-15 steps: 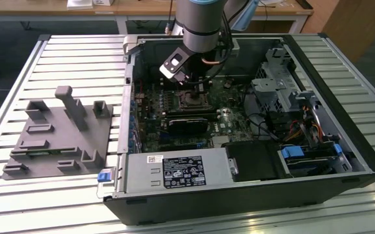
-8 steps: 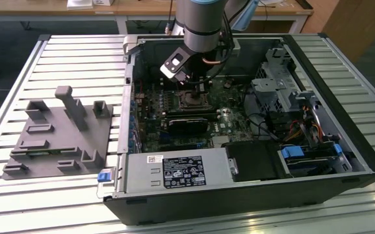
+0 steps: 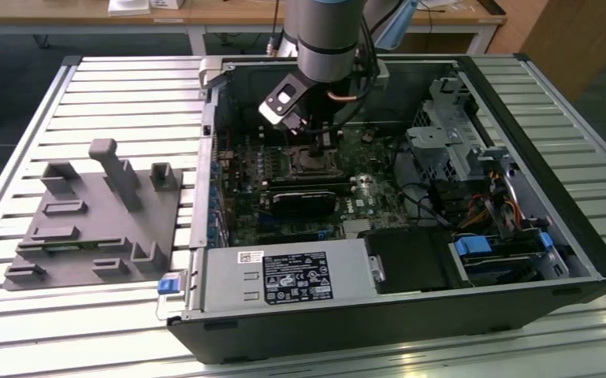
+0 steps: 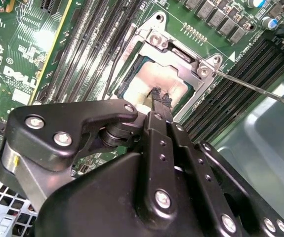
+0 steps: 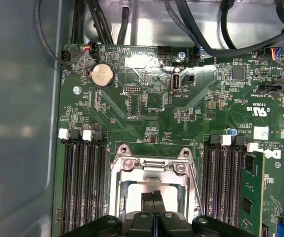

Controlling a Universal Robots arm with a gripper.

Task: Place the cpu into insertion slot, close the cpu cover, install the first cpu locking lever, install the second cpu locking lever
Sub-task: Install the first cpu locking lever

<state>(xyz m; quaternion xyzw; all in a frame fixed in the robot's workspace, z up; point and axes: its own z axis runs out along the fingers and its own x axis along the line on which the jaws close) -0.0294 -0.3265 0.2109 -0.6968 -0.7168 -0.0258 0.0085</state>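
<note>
In the exterior view my gripper [image 3: 311, 142] hangs inside the open computer case, just above the insertion slot [image 3: 309, 161] on the green board. In both wrist views the fingers are pressed together, shut with nothing between them, and the tips [image 4: 160, 96] sit over the middle of the socket. The cpu cover [image 5: 154, 169], a silvery frame, lies flat on the slot [image 4: 181, 54]. Through its window shows the dull silvery top of the cpu [image 5: 130, 195] [image 4: 144, 81]. A thin metal locking lever [image 4: 255, 89] juts out from one corner of the socket, and its rod [image 5: 195, 185] runs along the socket's side.
Long black memory slots [image 5: 82, 182] [image 5: 225, 182] flank the socket on both sides. A black block [image 3: 303, 197] lies just in front of it, a drive cage [image 3: 450, 142] and cables at the exterior view's right. A grey fixture [image 3: 92, 213] stands on the slatted table outside the case.
</note>
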